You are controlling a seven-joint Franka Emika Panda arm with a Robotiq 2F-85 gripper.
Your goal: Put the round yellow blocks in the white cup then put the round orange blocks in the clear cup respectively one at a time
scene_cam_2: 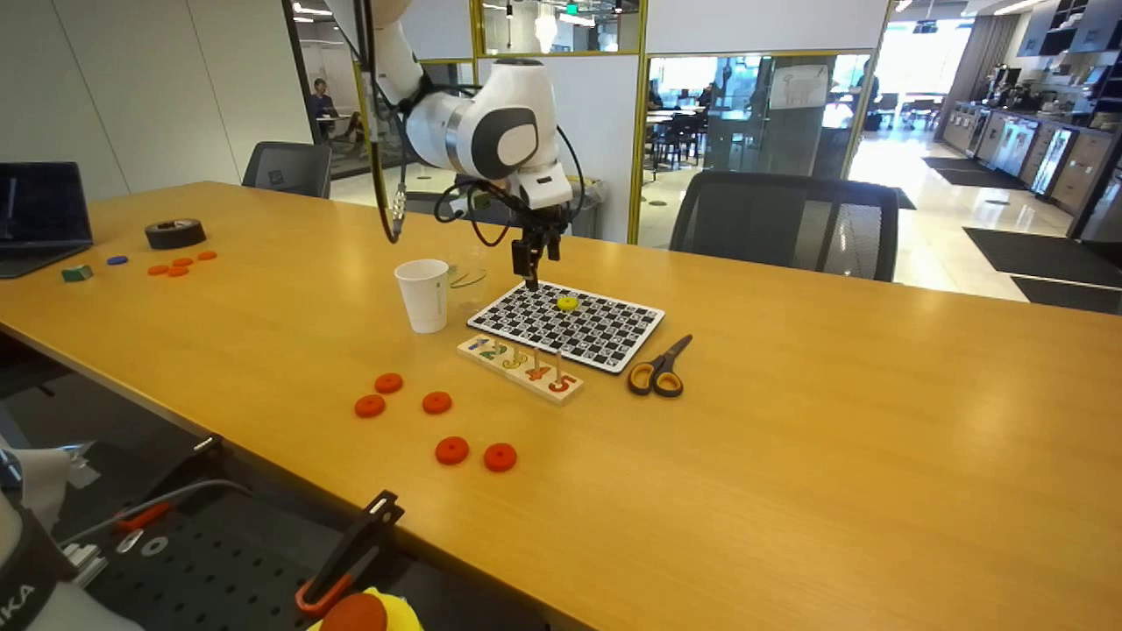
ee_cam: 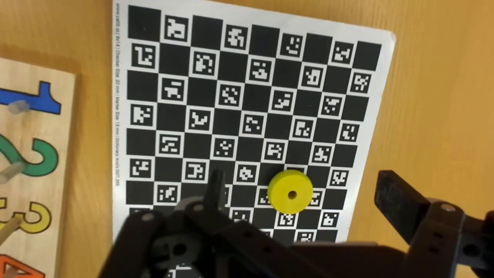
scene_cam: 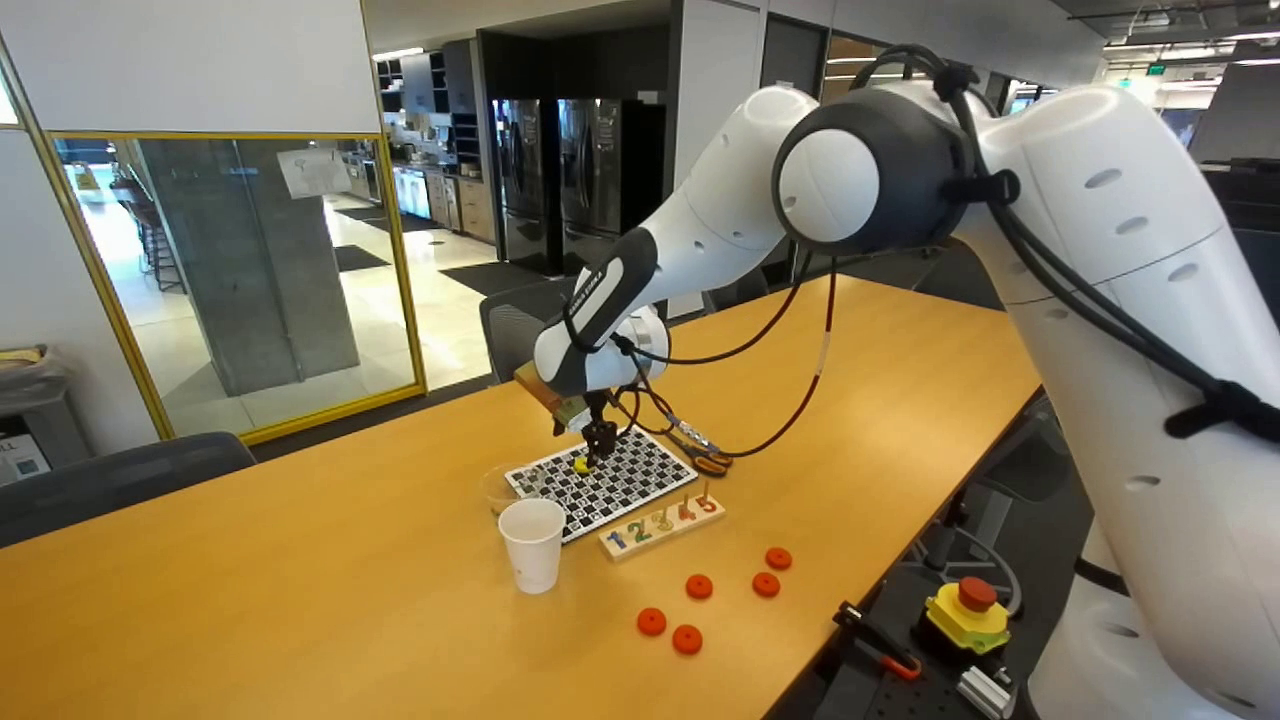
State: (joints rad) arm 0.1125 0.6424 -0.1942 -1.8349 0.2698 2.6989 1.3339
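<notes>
In the wrist view the claw [ee_cam: 301, 173] has its fingers spread wide; the round yellow block [ee_cam: 285, 190] shows between them, lying flat on the checkered board [ee_cam: 227, 119] and apart from both, with the numbered peg board [ee_cam: 42, 125] at 9 o'clock from it. In an exterior view the white cup [scene_cam: 533, 550] stands upright between 7 and 8 o'clock from the checkered board, the clear cup [scene_cam: 496, 488] just behind it at 11 o'clock, and five round orange blocks [scene_cam: 699, 586] lie on the table [scene_cam: 300, 580] from 4 to 6 o'clock of the numbered peg board. In an exterior view scissors [scene_cam_2: 659, 372] rest at 4 o'clock from the checkered board, and the claw hangs at 11 o'clock from the round yellow block.
</notes>
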